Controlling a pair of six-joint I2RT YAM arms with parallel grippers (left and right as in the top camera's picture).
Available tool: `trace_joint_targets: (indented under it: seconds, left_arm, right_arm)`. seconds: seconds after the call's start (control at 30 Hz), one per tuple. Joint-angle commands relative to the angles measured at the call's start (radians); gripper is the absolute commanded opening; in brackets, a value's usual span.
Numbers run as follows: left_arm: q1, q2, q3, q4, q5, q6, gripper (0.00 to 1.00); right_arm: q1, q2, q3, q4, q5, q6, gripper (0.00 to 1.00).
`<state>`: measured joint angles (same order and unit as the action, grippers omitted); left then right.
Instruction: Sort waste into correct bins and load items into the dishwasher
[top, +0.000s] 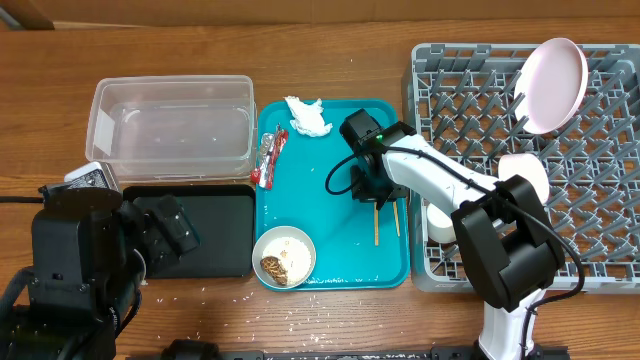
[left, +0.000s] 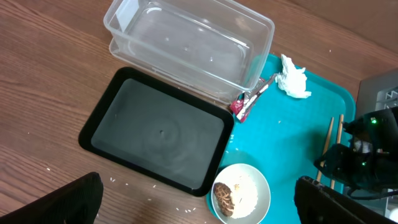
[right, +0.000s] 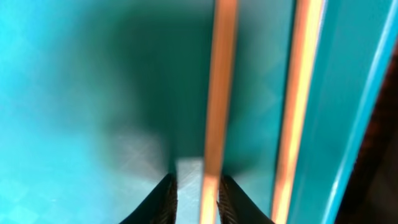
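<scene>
My right gripper (top: 368, 188) is down on the teal tray (top: 330, 255) over the wooden chopsticks (top: 377, 228). In the right wrist view its narrowly open fingers (right: 196, 186) straddle one chopstick (right: 221, 74), with a gap on the left; the other chopstick (right: 305, 93) lies outside them. My left gripper (top: 175, 228) is open and empty above the black tray (left: 155, 137). A white bowl (left: 242, 194) with brown and white food scraps, a crumpled tissue (left: 292, 78) and a red wrapper (left: 249, 102) lie on the teal tray.
The clear tub (top: 170, 130) stands behind the black tray (top: 215, 235). The grey dish rack (top: 600, 200) at the right holds an upright pink plate (top: 552, 85) and white tableware (top: 525, 175). Rice grains lie on the table by the bowl.
</scene>
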<state>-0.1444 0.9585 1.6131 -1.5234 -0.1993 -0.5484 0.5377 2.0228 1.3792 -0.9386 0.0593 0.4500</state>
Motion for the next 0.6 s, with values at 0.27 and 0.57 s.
trace_joint_targets:
  seconds: [0.27,0.57]
  left_arm:
    - [-0.006,0.002,0.012,0.002,-0.017,-0.013,1.00]
    - [-0.006,0.002,0.012,0.002,-0.017,-0.013,1.00]
  right_arm:
    - [-0.001,-0.055,0.061,-0.032,-0.024,-0.007,0.04]
    - [-0.088,-0.367,0.161,-0.100,0.147,-0.051,0.04]
